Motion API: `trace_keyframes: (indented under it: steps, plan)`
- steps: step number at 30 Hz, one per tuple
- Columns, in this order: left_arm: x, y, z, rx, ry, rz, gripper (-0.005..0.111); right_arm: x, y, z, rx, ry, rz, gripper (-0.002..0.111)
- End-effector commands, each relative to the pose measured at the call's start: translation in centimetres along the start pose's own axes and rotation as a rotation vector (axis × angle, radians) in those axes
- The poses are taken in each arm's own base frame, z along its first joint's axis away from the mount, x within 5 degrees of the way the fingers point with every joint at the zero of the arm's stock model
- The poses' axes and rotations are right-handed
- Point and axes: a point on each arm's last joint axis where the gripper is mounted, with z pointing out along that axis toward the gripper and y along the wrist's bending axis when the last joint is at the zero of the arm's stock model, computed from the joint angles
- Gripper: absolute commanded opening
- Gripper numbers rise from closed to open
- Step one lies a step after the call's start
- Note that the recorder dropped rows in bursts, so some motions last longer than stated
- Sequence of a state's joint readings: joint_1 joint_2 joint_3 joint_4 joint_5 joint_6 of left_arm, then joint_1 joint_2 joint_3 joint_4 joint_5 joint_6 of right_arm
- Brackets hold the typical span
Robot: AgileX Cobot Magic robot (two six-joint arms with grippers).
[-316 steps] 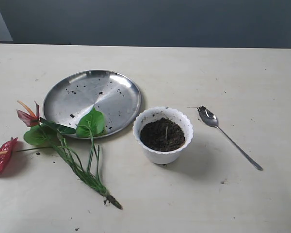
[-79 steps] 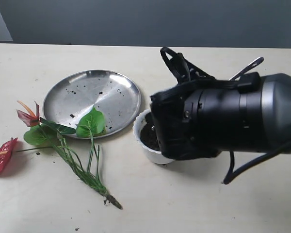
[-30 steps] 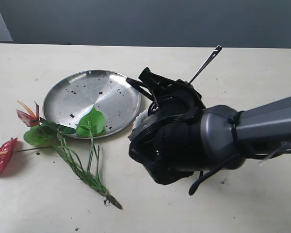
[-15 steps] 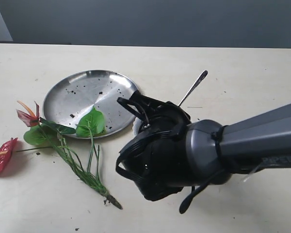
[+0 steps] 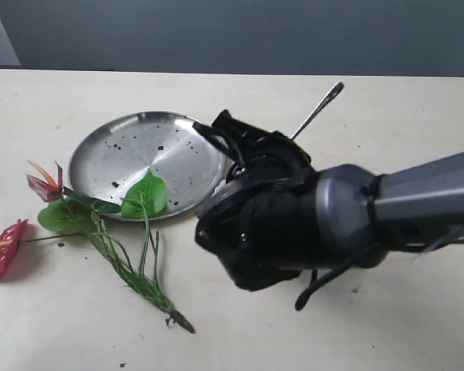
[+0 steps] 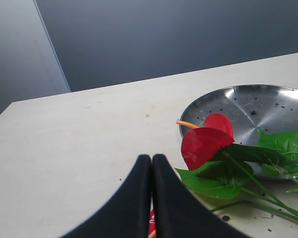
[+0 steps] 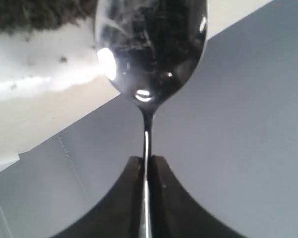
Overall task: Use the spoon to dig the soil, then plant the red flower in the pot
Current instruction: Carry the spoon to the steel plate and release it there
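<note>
So the pot is basically invisible from the exterior view right now, the big dark right arm sits right over the spot at about 4 o'clock from the steel plate, and you can see only a sliver of the white rim. The right wrist view catches a pale bit of the pot plus a strip of soil, both blurry. The right gripper is clamped on the spoon by its thin neck, bowl pointing at the soil, while the handle tip pokes out at 1 o'clock above the arm. The left gripper has its fingers pressed together with nothing between them. The red flower lies on the table at 7 o'clock of the plate, one leaf over the rim.

Compared with half a second back, the handle tip swung higher and the arm shifted up a little.
</note>
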State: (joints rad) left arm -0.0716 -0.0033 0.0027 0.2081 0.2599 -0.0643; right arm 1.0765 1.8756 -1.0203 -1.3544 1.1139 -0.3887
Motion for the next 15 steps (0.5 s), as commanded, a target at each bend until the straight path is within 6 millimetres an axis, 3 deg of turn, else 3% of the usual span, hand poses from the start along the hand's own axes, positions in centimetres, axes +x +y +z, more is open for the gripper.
trace_keyframes:
  steps: [1, 4, 6, 7, 10, 12, 15]
  plan:
    - [-0.1, 0.0, 0.0, 0.004, -0.006, -0.008, 0.002, 4.6, 0.1, 1.1, -0.043, 0.07, 0.177, 0.0]
    - [-0.1, 0.0, 0.0, 0.004, -0.006, -0.008, 0.002, 6.5, 0.1, 0.9, -0.051, 0.048, 0.295, 0.0]
    - [-0.1, 0.0, 0.0, 0.004, -0.006, -0.008, 0.002, 6.5, -0.1, 0.3, -0.061, -0.078, 0.4, 0.0]
    - [-0.1, 0.0, 0.0, 0.004, -0.006, -0.008, 0.002, 6.1, -0.7, 0.0, -0.081, -0.171, 0.535, 0.0]
    - [-0.1, 0.0, 0.0, 0.004, -0.006, -0.008, 0.002, 6.1, -4.6, -0.2, -0.1, -0.396, 0.98, 0.0]
    - [-0.1, 0.0, 0.0, 0.004, -0.006, -0.008, 0.002, 6.0, -7.6, 0.0, -0.073, -0.553, 1.117, 0.0]
    - [-0.1, 0.0, 0.0, 0.004, -0.006, -0.008, 0.002, 5.2, -10.5, 1.8, -0.066, -0.649, 1.223, 0.0]
